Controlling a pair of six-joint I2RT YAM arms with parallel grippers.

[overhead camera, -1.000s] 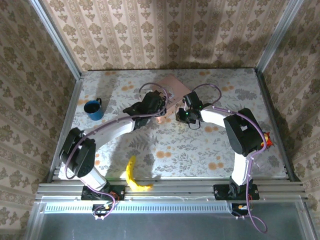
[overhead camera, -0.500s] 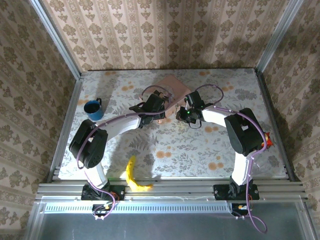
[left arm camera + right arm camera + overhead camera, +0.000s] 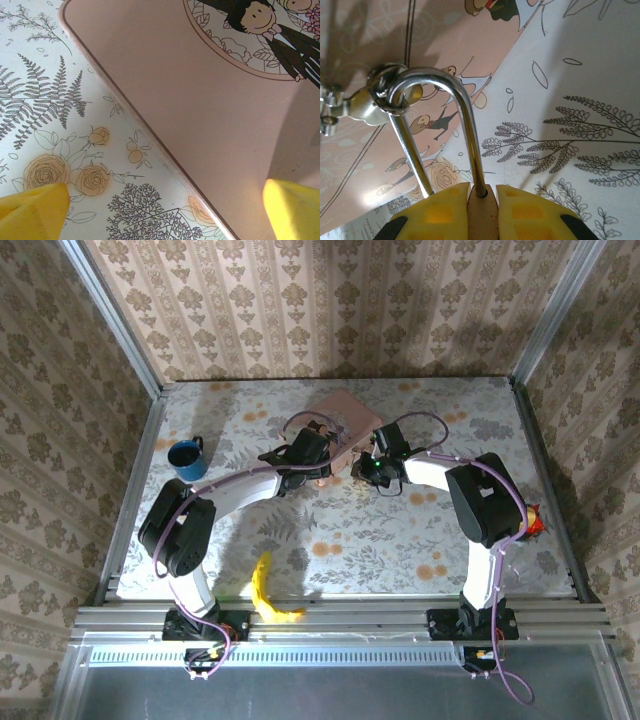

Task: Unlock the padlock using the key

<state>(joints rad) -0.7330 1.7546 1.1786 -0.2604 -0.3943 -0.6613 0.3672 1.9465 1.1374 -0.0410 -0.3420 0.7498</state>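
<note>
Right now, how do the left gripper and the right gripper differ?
The left gripper is open, its yellow fingers wide apart with nothing between them; the right gripper is shut on the padlock, whose shackle points out from its fingers. The right gripper's load carries a metal ring looped on the shackle; the left gripper carries nothing. Both have yellow fingers and sit at the edge of the pink box.

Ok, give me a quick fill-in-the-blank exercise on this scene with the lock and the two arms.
1. The right gripper is shut on the ____.
2. The left gripper is ____, not shut, above the pink box.
3. The mug is ____ in colour.
4. The banana lies by the ____ arm's base.
Missing words: padlock; open; blue; left.
</note>
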